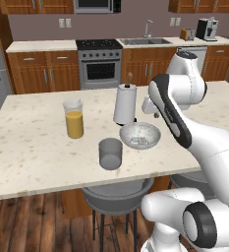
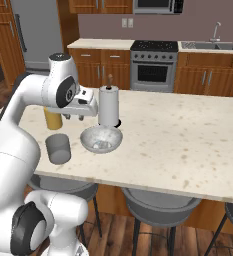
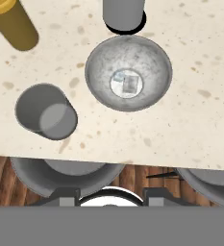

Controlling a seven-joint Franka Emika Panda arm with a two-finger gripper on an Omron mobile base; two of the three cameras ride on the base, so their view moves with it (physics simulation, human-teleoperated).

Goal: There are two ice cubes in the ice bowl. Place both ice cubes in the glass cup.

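Below the pincer (image 2: 73,118) you have the ice bowl (image 3: 128,72) with the ice cubes (image 3: 129,82) at its centre, hard to tell apart; the glass cup (image 3: 46,111) stands beside the bowl, apart from it. Jaw spread: cannot tell from these views, nothing visibly held. Risk: cubes are tiny and likely slick, so a descent off-centre could nudge the bowl or pinch both at once; the white paper towel roll just beyond the bowl could catch the hand. Surface: speckled cream counter (image 2: 188,145), stools under its near edge; wooden cabinets, stove and sink behind.
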